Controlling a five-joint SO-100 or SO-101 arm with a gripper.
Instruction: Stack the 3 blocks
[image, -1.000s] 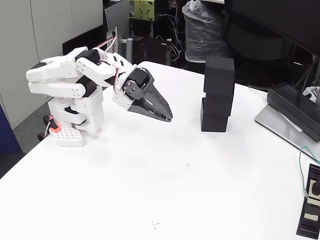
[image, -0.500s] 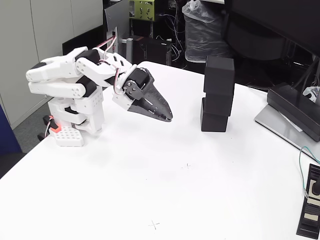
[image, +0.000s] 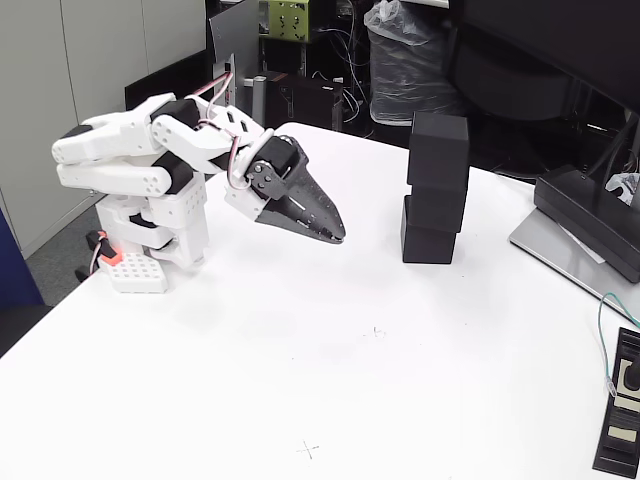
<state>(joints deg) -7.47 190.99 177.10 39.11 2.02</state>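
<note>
I had one fixed cam, set above the near table (image: 300, 380) edge, looking down and across twd the cluttered back of the room. It was at mid distance: arm (image: 150, 165) at left, stacked blocks (image: 436, 190) right of centre.

A lab or office: white table (image: 300, 380), monitor stand (image: 585, 215), tangled cables (image: 350, 40), grey cabinets (image: 70, 90).

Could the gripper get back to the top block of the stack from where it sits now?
Probably yes. The gripper is shut and empty, apart from the stack, with bare table between them. The top block stands exposed, with nothing above or beside it.
</note>
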